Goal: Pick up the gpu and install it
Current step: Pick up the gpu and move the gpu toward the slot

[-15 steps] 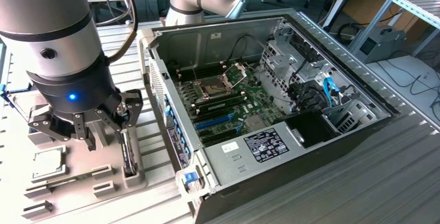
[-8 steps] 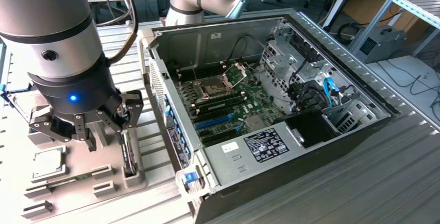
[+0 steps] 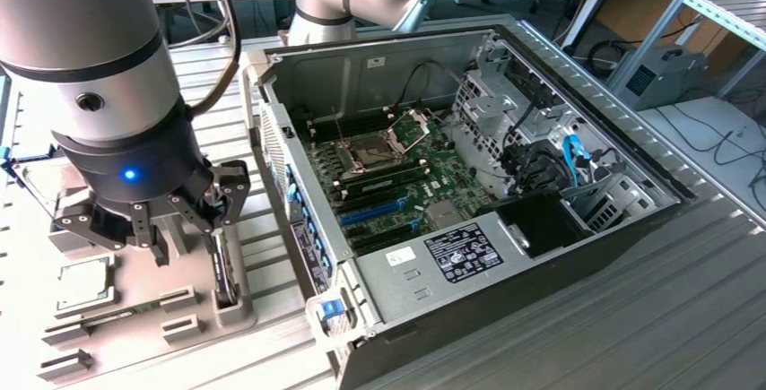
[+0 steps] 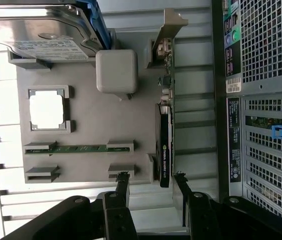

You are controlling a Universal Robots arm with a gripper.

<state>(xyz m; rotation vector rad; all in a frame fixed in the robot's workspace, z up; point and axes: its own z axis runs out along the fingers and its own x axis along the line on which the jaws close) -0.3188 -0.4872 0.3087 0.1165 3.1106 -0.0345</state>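
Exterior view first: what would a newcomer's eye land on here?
The open computer case dominates the middle of the exterior view. At that view's left, the arm's open hand hangs over a gray tray, its fingers either side of one end of the gpu, which stands on edge in its slot.

In the exterior view the scene is lit unevenly, brightly at the left and more dimly at the right, and only faint shadows are cast beneath the gripper [image 3: 150, 238] onto the grey tray [image 3: 239, 314]. The inside of the computer case [image 3: 359, 76] is left dimmer. A blue indicator light [image 3: 129, 175] is seen glowing on the arm [image 3: 84, 40]. In the wrist view the processor chip [image 4: 46, 110] is washed out to white by glare, and the gripper is rendered almost black.
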